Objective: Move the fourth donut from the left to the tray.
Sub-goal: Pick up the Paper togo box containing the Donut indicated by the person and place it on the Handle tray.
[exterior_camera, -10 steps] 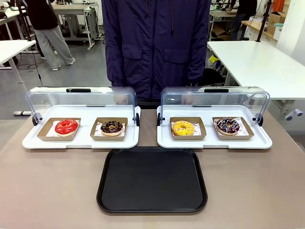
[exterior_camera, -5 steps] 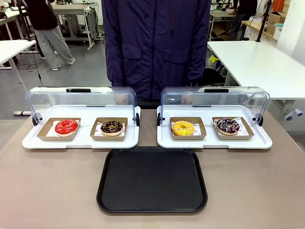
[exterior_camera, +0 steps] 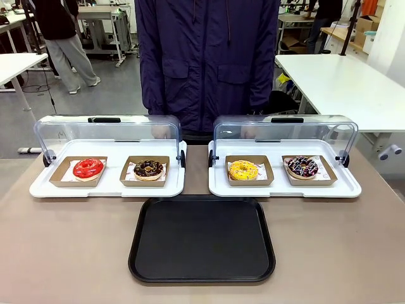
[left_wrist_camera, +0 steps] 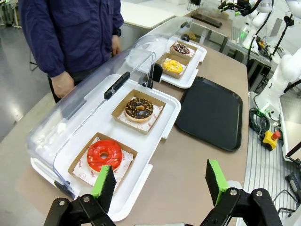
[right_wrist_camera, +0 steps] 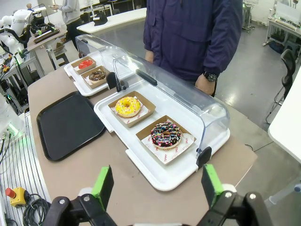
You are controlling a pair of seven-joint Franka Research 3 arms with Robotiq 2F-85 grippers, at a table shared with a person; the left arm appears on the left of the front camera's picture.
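The fourth donut (exterior_camera: 302,166) (right_wrist_camera: 165,133) (left_wrist_camera: 181,48), dark glazed with white drizzle and coloured sprinkles, sits in its brown cardboard holder at the right end of the right white display tray. The black tray (exterior_camera: 202,239) (right_wrist_camera: 68,123) (left_wrist_camera: 211,111) lies bare in the middle of the table, nearer the robot. In the right wrist view my right gripper (right_wrist_camera: 155,186) hangs open above the table's right end, short of the fourth donut. My left gripper (left_wrist_camera: 160,181) is open too, above the table's left end near the red donut (left_wrist_camera: 104,155).
Two white display trays (exterior_camera: 109,188) (exterior_camera: 285,189) have their clear domed lids swung back. They hold a red donut (exterior_camera: 88,168), a chocolate crumb donut (exterior_camera: 149,168) and a yellow donut (exterior_camera: 243,170). A person (exterior_camera: 207,60) in a dark blue jacket stands at the far edge.
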